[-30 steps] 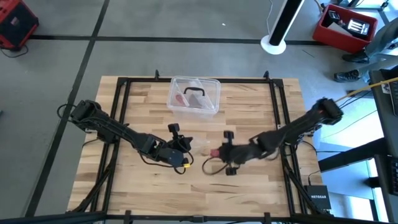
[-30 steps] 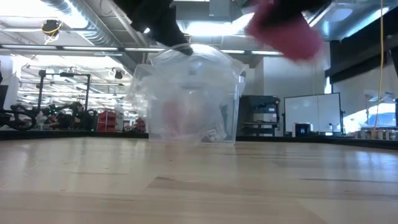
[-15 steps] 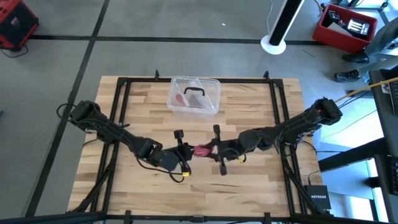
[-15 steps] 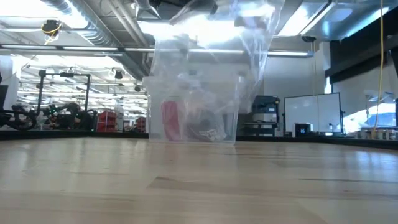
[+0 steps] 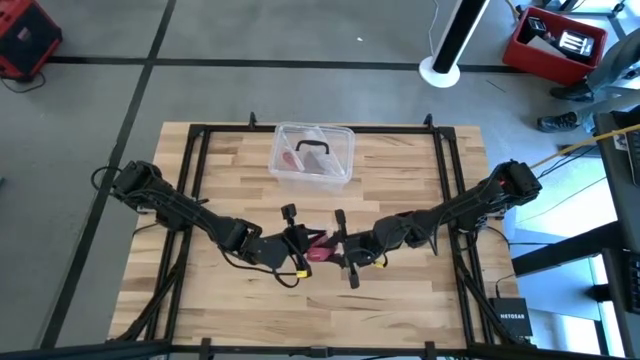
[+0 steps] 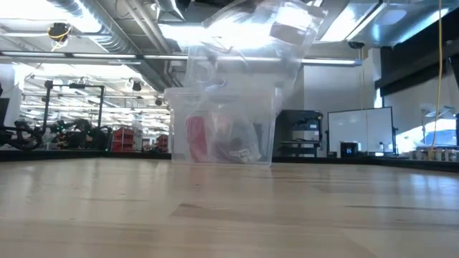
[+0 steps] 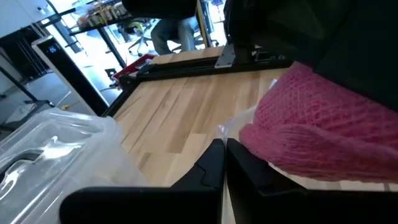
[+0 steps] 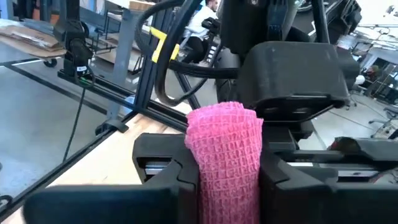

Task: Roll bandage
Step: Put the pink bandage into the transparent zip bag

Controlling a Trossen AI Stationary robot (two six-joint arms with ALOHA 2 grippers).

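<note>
The pink bandage [image 5: 319,244] is a short rolled wad held above the table's near middle, between my two grippers. My right gripper [image 5: 338,247] is shut on it; it stands between the fingers in the right wrist view [image 8: 225,149]. My left gripper [image 5: 300,240] faces it from the left, its fingers shut on a crumpled clear plastic wrapper [image 7: 239,124] that lies against the bandage [image 7: 311,124]. The wrapper [image 6: 258,36] hangs high in the low view, clear of the table. My left gripper pinches an edge of the clear wrapper [image 7: 225,132] between its two shut fingers, coming level from the table's left. The wrapper is lifted clear of the table. My right gripper pinches the bandage roll's two sides [image 8: 199,168] between its two fingers, coming level from the table's right. The roll stands up beyond the fingertips, clear of the table.
A clear plastic box [image 5: 313,153] with a red and a dark item inside stands at the table's far middle; it also shows in the low view [image 6: 222,129] and the left wrist view [image 7: 43,149]. Black frame rails [image 5: 196,180] run along the table's sides.
My right gripper has carried the bandage toward the table's left, up to my left gripper. My left gripper has moved a little toward the right and the near edge. In the low view the pink roll has left the picture and the clear wrapper now hangs there.
</note>
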